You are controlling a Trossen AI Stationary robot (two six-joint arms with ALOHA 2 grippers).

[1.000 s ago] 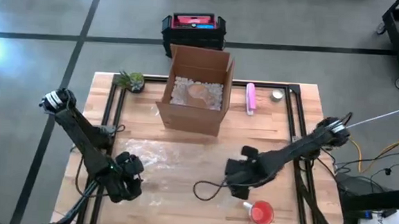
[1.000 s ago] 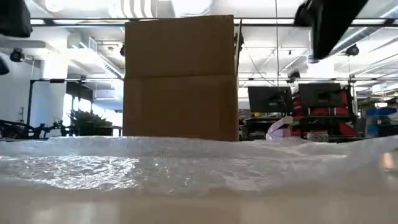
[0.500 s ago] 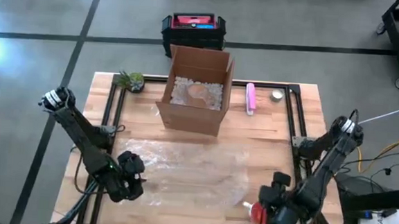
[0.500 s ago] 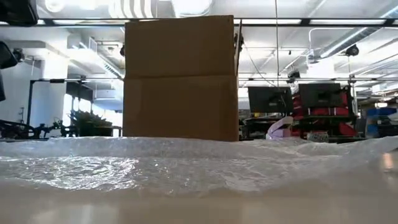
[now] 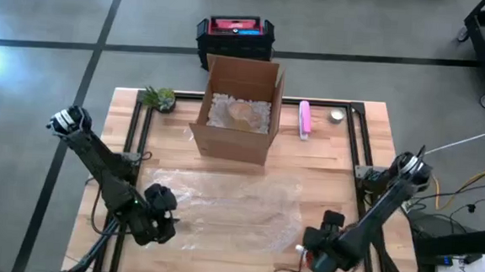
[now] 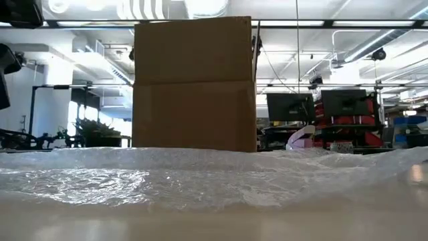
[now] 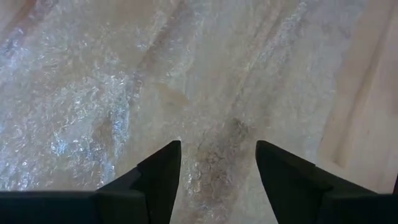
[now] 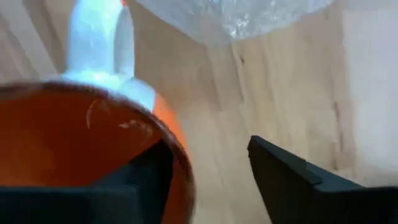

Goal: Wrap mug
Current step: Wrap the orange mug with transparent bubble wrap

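Currently: right gripper [image 8: 208, 180], jaws apart, one finger seemingly inside the rim of the orange mug [image 8: 81, 146], at the table's [image 5: 368, 152] near right edge. Left gripper [image 7: 217, 180], jaws apart, over the bubble wrap [image 5: 221, 206] spread mid-table. Cardboard box [image 5: 237, 110] stands behind.

A workshop or robotics lab. A polished grey concrete floor [image 5: 46, 40] marked with dark lines surrounds the pale wooden work table [image 5: 325, 171], and the low view shows exposed ceiling pipes [image 6: 374, 43], dark computer monitors [image 6: 289, 106] and cluttered benches.
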